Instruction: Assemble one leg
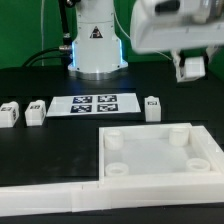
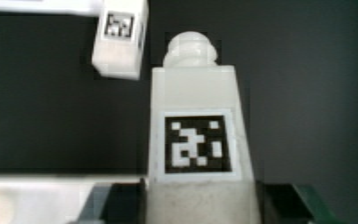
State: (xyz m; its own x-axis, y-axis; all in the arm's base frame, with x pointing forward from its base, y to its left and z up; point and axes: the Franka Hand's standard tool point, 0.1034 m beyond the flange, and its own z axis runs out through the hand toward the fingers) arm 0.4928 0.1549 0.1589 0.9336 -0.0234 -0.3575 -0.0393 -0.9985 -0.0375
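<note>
White leg clamped in the hand, held above black table

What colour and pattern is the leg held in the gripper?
The leg is white with a black-and-white square marker on one face; clearest in the wrist view.

Legs: four in the exterior view, three on the table and one held aloft
Legs, wrist view: two, one held and one lying apart from it
Gripper: one
Square tray-like piece: one
Round corner sockets: four, one per corner
Marker board: one
Robot arm: one
</note>
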